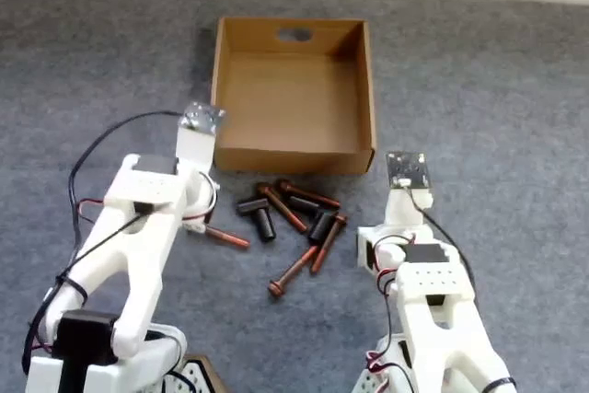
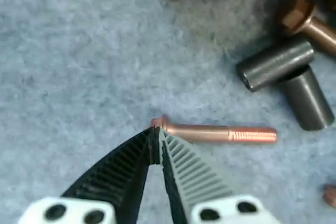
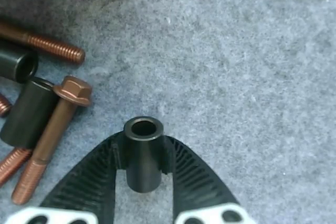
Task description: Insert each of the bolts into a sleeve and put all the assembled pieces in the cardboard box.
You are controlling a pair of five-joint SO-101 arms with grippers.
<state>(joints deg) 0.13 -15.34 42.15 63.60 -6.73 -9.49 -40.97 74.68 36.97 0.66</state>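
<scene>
Closest to the lens on the right wrist: ribbed black fingers (image 3: pixel 105 174) of the right hand (image 3: pixel 143 142), clamped from both sides on a dark sleeve (image 3: pixel 143 156). Bore end turned out past the fingertips, round opening plainly on show, long axis roughly along the fingers. Cannot tell whether resting on the grey counter (image 3: pixel 252 77) or held just off it.

On the left wrist: left hand (image 2: pixel 156 134) closed almost to nothing, tips together at the head of a lone bolt (image 2: pixel 220 134). No grip on the head yet, with the head itself mostly under the tips. Shank flat on the counter, long axis crosswise to the fingers, threaded end free and aimed toward the heap (image 1: pixel 294 218) of loose bolts and sleeves.

From above: heap between the two arms, just in front of the near wall of the cardboard box (image 1: pixel 293 162). Lone bolt beside the left arm (image 1: pixel 138 227), held sleeve on the far side of the heap by the right arm (image 1: pixel 433 292).

Coming move, by judgement: left hand to open and close again on the lone bolt, right hand staying put.

Hard to make out: both hands tucked under their own arms in the high view, the heap cut off at the edge of both wrist views, and the exact count in it.
</scene>
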